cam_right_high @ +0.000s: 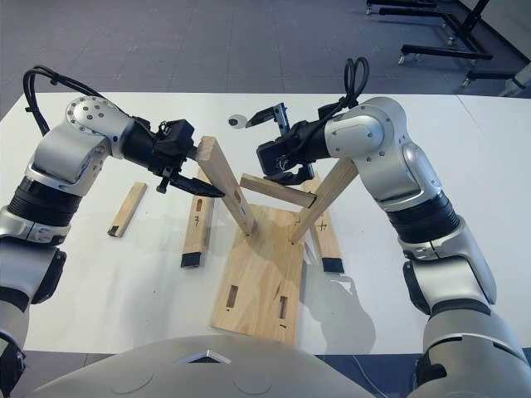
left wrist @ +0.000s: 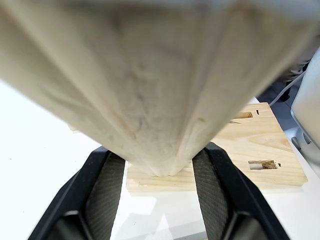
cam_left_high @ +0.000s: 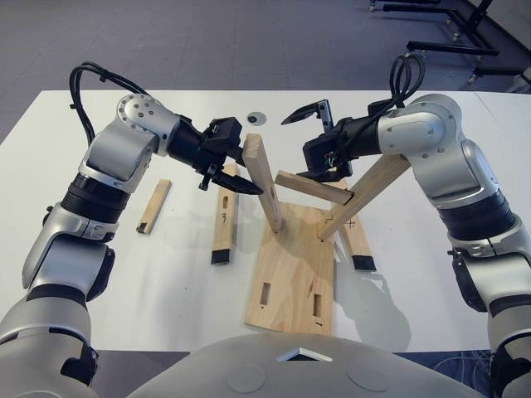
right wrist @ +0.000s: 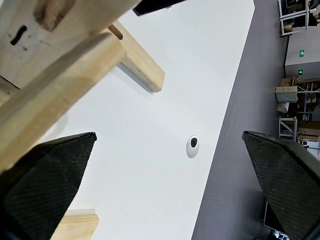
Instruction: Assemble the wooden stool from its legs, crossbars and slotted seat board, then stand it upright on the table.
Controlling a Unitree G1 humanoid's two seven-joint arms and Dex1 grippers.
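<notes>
The slotted seat board (cam_left_high: 290, 274) lies flat on the white table. Two legs stand tilted in its far slots: the left leg (cam_left_high: 264, 184) and the right leg (cam_left_high: 367, 195). A crossbar (cam_left_high: 311, 187) is set in the right leg only, its left end free. My left gripper (cam_left_high: 230, 162) is shut on the upper end of the left leg (left wrist: 150, 85), whose wood sits between the black fingers (left wrist: 105, 185). My right gripper (cam_left_high: 311, 143) hangs open just above the crossbar, with its lower finger close to the bar. Its fingers (right wrist: 50, 170) stand wide apart beside the crossbar (right wrist: 55, 90).
A loose leg (cam_left_high: 224, 217) lies left of the board and another leg (cam_left_high: 358, 242) lies along its right side. A short crossbar (cam_left_high: 154, 205) rests farther left. A round grommet (cam_left_high: 256, 118) sits in the table's far middle. Metal frames stand on the floor behind.
</notes>
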